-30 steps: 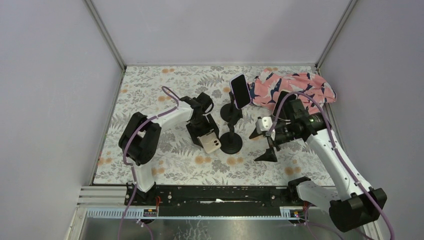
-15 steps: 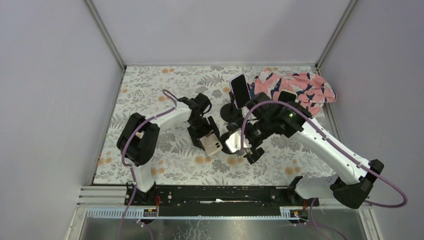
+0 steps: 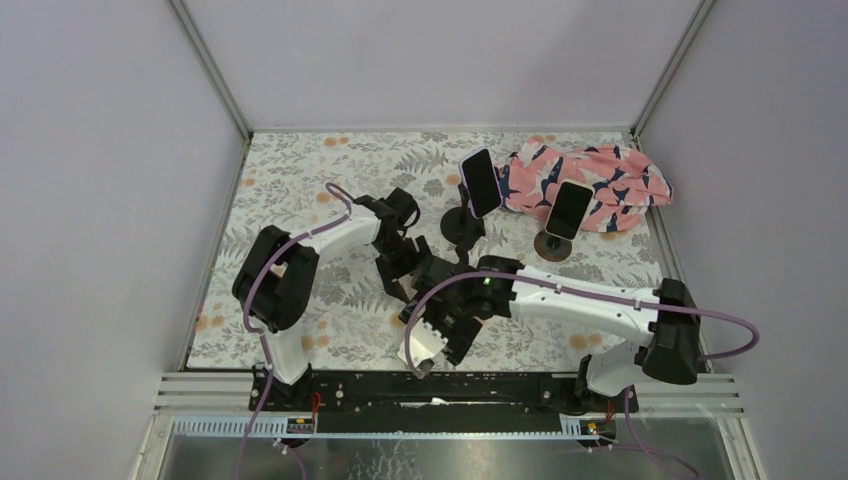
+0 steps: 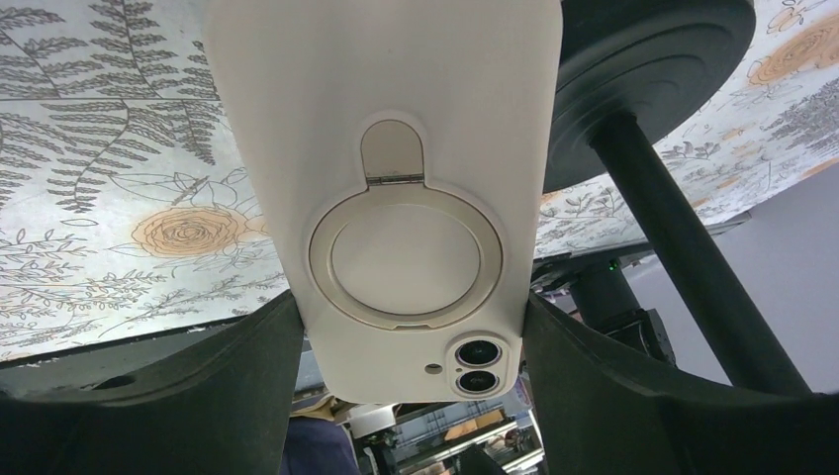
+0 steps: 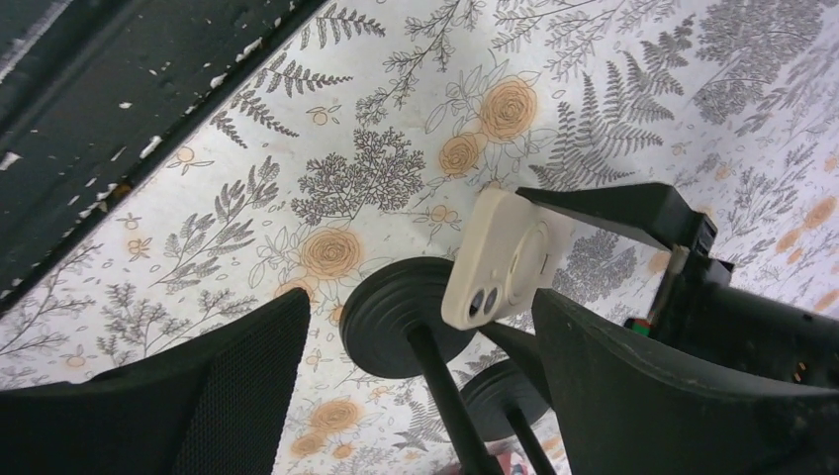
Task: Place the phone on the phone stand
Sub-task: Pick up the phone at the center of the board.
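A cream phone (image 4: 396,148) with a round ring on its back is clamped by its two long edges in my left gripper (image 4: 411,312), camera lenses farthest from the wrist. From above, the left gripper (image 3: 403,262) sits at mid-table, and the phone is hidden there. The black phone stand (image 5: 401,315) stands right beside the phone. Its round base (image 4: 648,74) and its pole (image 4: 693,267) show in the left wrist view. My right gripper (image 5: 420,302) is open, and the stand's pole (image 5: 447,401) runs up between its fingers. Seen from above, the right gripper (image 3: 440,318) covers the stand.
A second stand carries a purple-edged phone (image 3: 480,183) at the back centre. Another stand, with a dark-screened phone (image 3: 569,208) on it, is at the back right, in front of a pink patterned cloth (image 3: 590,180). The table's near rail (image 3: 450,385) runs close in front of the right gripper.
The right arm has swung from the right side across to the centre front, over the stand, uncovering the back-right phone. Its jaws have narrowed slightly. The left gripper has barely moved.
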`<action>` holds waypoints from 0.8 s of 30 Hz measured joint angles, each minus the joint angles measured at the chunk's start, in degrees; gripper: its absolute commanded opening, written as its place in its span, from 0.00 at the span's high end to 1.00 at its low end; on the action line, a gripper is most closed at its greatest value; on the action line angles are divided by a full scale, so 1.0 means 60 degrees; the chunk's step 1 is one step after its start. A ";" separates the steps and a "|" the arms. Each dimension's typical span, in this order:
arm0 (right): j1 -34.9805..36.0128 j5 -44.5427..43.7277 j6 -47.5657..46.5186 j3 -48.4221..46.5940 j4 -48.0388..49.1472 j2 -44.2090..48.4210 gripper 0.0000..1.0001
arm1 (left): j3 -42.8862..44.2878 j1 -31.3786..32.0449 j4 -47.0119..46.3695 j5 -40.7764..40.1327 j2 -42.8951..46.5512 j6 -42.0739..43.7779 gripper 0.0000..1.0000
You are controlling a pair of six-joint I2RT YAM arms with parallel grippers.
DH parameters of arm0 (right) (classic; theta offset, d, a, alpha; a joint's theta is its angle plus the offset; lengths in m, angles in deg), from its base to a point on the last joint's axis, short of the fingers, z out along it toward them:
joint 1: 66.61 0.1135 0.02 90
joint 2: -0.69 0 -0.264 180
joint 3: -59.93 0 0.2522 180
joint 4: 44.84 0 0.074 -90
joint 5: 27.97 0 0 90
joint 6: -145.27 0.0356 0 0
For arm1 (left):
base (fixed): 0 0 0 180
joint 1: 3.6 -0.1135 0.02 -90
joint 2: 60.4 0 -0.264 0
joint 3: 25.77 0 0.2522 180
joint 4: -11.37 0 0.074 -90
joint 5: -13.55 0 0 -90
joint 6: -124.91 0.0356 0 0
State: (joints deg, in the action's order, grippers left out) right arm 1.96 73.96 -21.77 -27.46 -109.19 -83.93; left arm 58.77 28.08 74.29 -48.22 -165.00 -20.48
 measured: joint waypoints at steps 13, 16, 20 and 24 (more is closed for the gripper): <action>0.0765 -0.2889 0.0055 0.2623 0.3541 -0.0317 0.28 | -0.0226 -0.0051 -0.0237 0.0546 0.0069 0.0044 1.00; 0.0765 -0.3308 0.0004 0.2947 0.4379 -0.0379 0.42 | -0.0419 -0.0051 -0.0372 0.0663 0.0171 0.0040 1.00; 0.0765 -0.3810 -0.0124 0.3268 0.5497 -0.0590 0.60 | -0.0597 -0.0051 -0.0484 0.0732 0.0331 0.0011 1.00; 0.0769 -0.4087 -0.0208 0.3446 0.6204 -0.0834 0.77 | -0.0816 -0.0062 -0.0630 0.0783 0.0590 -0.0011 1.00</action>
State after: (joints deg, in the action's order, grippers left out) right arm 6.57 49.43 -23.01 -6.78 -71.97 -88.94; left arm 53.88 27.71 70.51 -43.52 -161.46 -20.55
